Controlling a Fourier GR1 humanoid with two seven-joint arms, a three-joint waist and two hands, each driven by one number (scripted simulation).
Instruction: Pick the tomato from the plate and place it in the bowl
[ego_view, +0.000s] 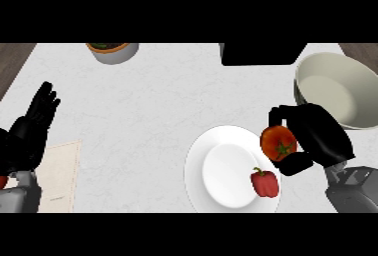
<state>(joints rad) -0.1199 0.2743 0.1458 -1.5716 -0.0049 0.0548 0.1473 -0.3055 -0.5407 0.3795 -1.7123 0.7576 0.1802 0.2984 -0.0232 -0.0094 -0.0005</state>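
Note:
My right hand (319, 136) is curled round the red tomato (277, 143), holding it over the right rim of the white plate (214, 172). The tomato's green stem faces the view. A pale bowl (338, 89) sits just beyond the hand at the far right, nothing showing inside it. A red bell pepper (265, 183) lies on the plate's lower right part. At the left edge my left hand (31, 127) rests open with fingers up.
A black box-like object (262, 53) stands at the back, left of the bowl. A grey pot with a plant (112, 51) sits at the back left. A beige cloth or board (60, 176) lies beside my left forearm. Wooden floor shows past both counter corners.

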